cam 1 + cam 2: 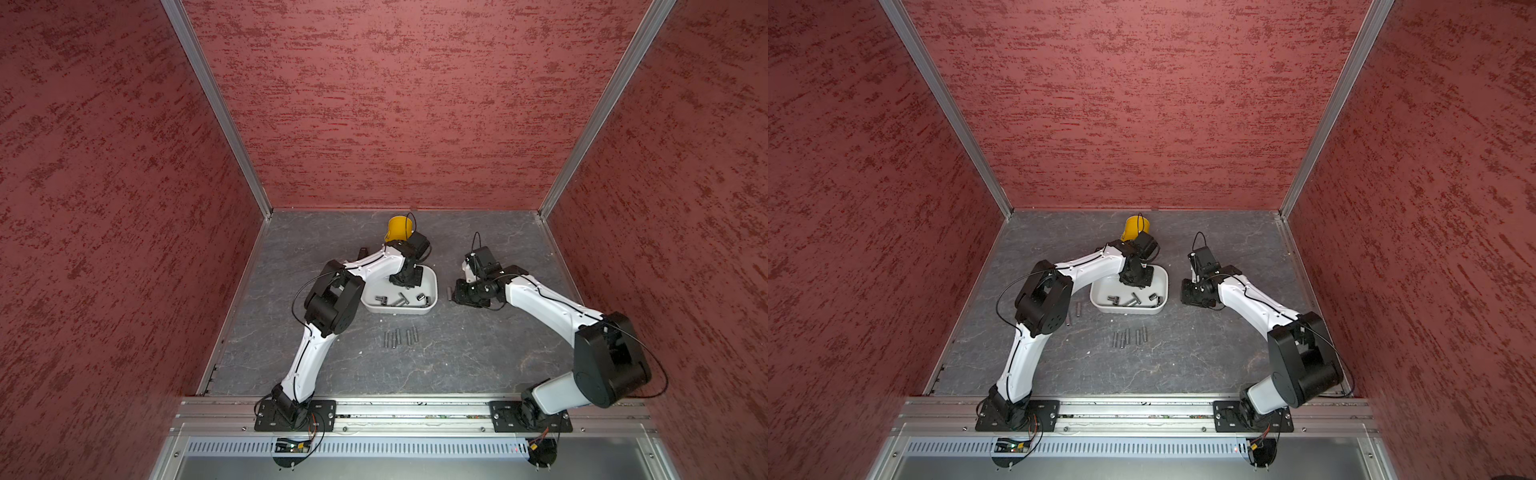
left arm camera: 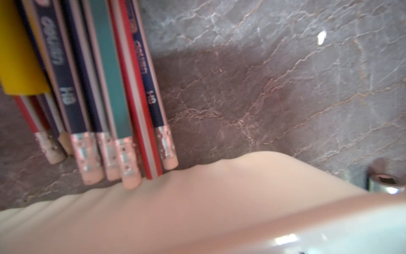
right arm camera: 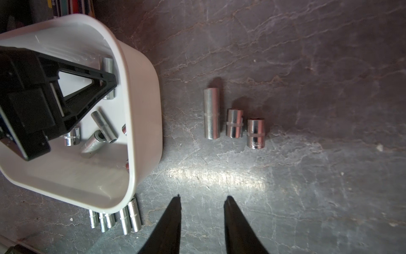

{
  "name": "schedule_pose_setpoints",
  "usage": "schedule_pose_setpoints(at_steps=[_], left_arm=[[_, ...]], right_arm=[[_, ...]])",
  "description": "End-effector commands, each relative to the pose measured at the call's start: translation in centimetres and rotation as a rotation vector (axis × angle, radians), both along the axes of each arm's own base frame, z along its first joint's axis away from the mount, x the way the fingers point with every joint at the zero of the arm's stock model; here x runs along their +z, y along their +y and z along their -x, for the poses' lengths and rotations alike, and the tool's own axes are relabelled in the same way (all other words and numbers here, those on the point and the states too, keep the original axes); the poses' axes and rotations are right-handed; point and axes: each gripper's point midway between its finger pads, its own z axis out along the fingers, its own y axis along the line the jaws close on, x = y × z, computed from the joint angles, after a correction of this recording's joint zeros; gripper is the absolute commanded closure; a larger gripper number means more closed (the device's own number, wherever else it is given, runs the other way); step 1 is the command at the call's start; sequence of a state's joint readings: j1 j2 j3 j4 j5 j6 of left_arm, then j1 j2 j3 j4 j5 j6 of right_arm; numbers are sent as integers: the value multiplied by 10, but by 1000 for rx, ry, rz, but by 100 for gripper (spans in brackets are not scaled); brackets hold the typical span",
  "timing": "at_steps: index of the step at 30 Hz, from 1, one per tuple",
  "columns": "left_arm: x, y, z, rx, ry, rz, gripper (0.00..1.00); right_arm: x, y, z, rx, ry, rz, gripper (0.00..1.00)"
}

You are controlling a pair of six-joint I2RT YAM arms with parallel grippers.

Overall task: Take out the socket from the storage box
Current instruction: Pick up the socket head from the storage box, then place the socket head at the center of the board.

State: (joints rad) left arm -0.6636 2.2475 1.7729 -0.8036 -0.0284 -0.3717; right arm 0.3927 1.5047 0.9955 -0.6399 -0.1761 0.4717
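Sockets (image 3: 103,126) lie loose in the white box (image 3: 145,105) at mid-table (image 3: 307,66), where the left tool (image 3: 111,82) reaches in with jaws pressed together, its tips at one socket by the wall; whether it pinches that one cannot be told. The right tool (image 3: 203,196) hangs just beside the box, jaws spread with nothing between, facing three sockets (image 3: 234,123) in a row, while more sockets (image 1: 401,336) line the table nearer the arms' bases and pencils (image 2: 109,88) by a yellow cup (image 1: 400,228) butt against the box's far rim.

Storage box (image 1: 409,309) with loose sockets (image 1: 401,299)
Left gripper (image 1: 405,283) inside box; socket row (image 1: 401,336) on worktop (image 1: 457,361) nearby; yellow cup (image 1: 399,227) behind
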Motion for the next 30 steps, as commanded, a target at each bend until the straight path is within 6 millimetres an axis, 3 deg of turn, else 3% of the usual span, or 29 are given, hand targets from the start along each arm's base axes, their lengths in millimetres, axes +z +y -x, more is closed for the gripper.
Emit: schedule_pose_setpoints(at_steps=[1, 10, 16, 21, 30], left_arm=[[9, 9, 2, -3, -2, -19, 88], [61, 5, 9, 14, -47, 107, 91], [89, 28, 23, 64, -47, 183, 92], [100, 78, 44, 150, -57, 183, 92], [88, 197, 108, 438, -53, 103, 93]], right_arm=[[3, 1, -5, -10, -18, -16, 64], [4, 2, -5, -11, -21, -22, 64], [6, 4, -5, -6, -20, -34, 64], [14, 9, -7, 6, -24, -52, 64], [26, 19, -10, 30, -40, -76, 64]])
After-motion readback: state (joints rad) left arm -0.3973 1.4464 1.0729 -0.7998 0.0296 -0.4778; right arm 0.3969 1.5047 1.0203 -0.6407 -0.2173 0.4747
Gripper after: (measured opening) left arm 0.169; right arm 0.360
